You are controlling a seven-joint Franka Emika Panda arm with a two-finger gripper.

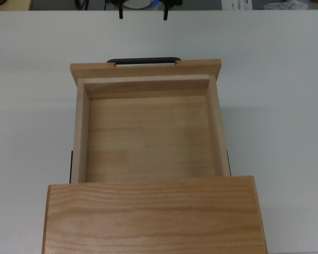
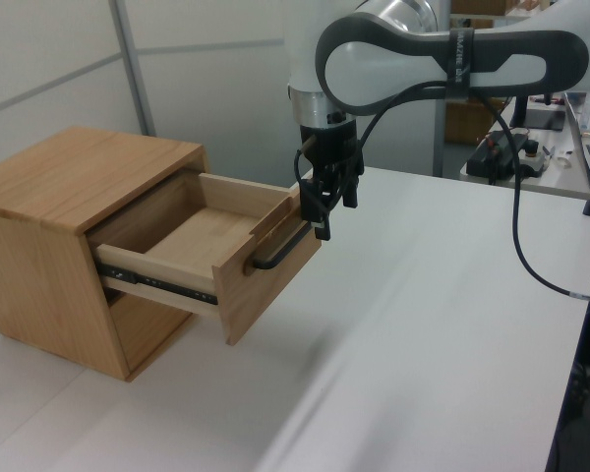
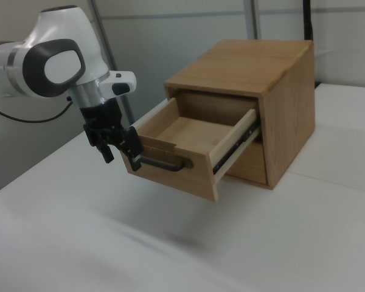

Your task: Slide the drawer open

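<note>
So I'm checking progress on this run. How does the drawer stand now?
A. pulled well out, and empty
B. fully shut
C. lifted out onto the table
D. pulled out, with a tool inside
A: in the top view the drawer sticks well out of the cabinet with only bare wood inside, and in the left view it hangs on its rails beside the gripper.
</note>
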